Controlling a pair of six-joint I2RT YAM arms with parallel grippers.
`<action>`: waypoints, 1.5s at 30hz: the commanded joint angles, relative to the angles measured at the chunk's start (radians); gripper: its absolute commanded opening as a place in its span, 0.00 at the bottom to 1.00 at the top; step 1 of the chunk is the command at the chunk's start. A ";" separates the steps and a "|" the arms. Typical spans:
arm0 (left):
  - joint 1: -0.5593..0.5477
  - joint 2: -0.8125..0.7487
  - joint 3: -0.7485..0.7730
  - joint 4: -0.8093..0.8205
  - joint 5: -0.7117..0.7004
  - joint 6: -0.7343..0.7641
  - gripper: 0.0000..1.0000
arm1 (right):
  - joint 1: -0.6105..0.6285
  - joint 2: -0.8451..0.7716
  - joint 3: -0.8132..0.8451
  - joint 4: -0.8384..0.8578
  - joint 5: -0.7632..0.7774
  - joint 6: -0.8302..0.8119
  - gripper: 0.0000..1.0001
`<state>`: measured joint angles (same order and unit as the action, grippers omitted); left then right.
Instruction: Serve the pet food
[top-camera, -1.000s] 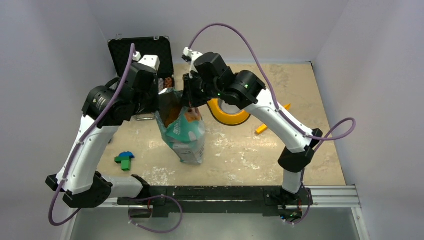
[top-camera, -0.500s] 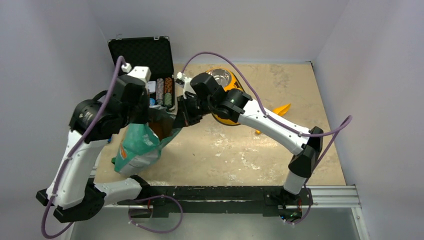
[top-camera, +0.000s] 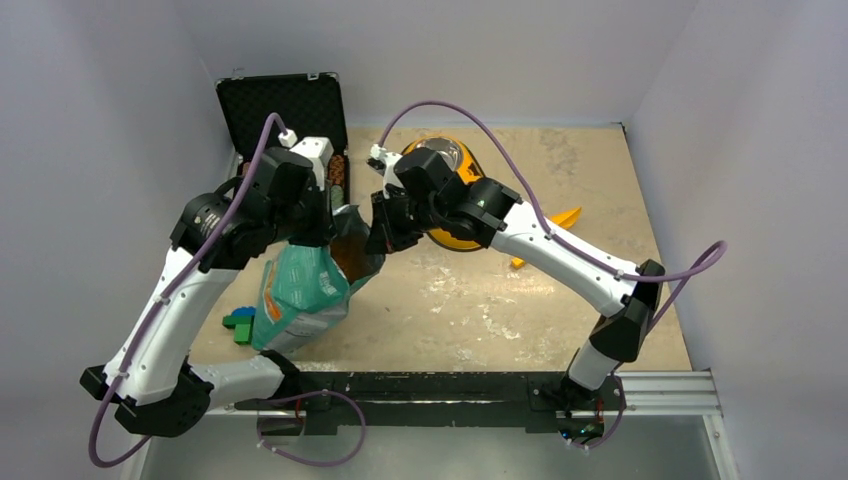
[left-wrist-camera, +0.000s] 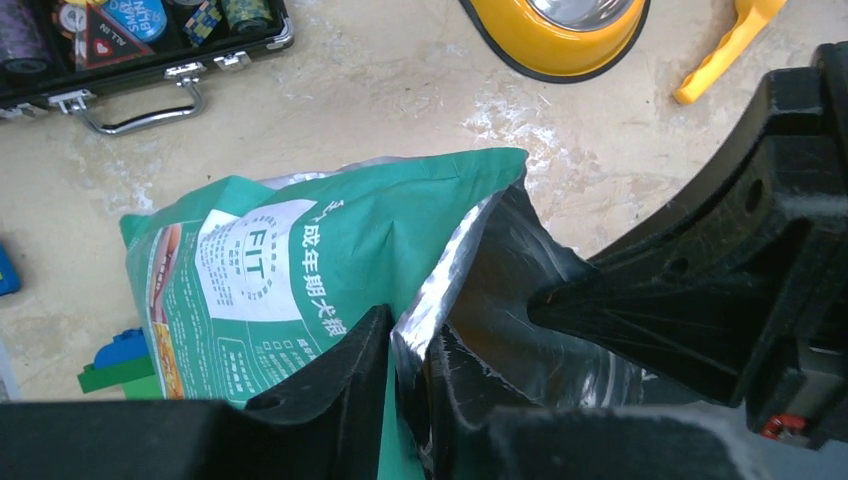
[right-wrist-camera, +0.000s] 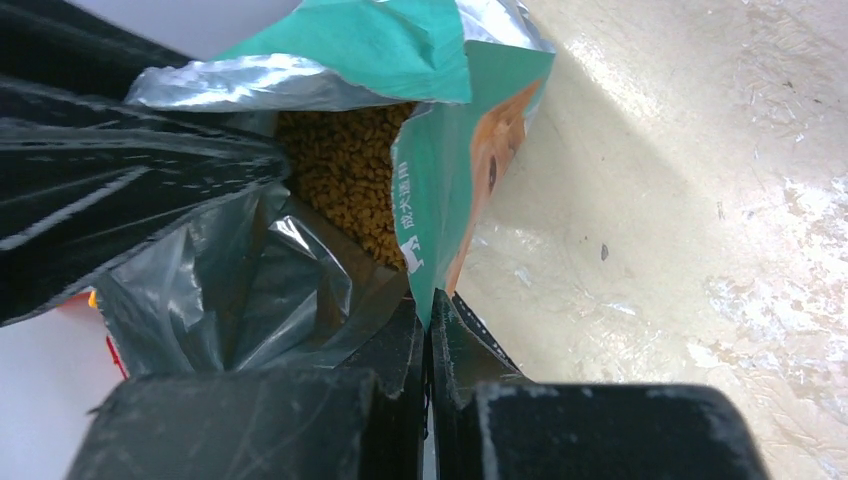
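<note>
Beige tabletop (top-camera: 480, 310) | left pincer (left-wrist-camera: 402, 345) slightly open around pouch (left-wrist-camera: 300, 250) rim | right pincer (right-wrist-camera: 428, 315) clamped on opposite rim | pet food (right-wrist-camera: 345, 170) inside

I count one food bag (top-camera: 300, 300), one yellow bowl (top-camera: 462, 240), one black case (top-camera: 282, 105), one orange scoop (top-camera: 560, 218), one block toy (top-camera: 238, 322).

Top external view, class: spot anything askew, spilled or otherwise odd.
The teal pouch is tilted far off upright, its open mouth pinched by the right gripper, the left gripper slightly open around the rim. Inside, kibble shows; none looks spilled.
</note>
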<state>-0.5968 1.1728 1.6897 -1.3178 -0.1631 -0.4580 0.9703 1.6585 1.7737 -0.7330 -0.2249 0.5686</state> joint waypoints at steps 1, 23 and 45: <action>0.003 0.012 -0.033 0.035 -0.026 0.026 0.30 | 0.017 -0.049 0.160 0.056 0.008 -0.020 0.00; 0.008 0.013 0.133 0.062 -0.090 -0.030 0.00 | -0.048 -0.134 -0.038 -0.052 0.163 -0.058 0.00; 0.032 0.034 -0.139 0.310 0.281 -0.149 0.00 | -0.518 -0.587 -0.581 -0.082 0.270 0.193 0.91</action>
<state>-0.5777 1.1893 1.5440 -1.1194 0.0265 -0.5621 0.5880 1.0645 1.3415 -0.8154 0.0132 0.6147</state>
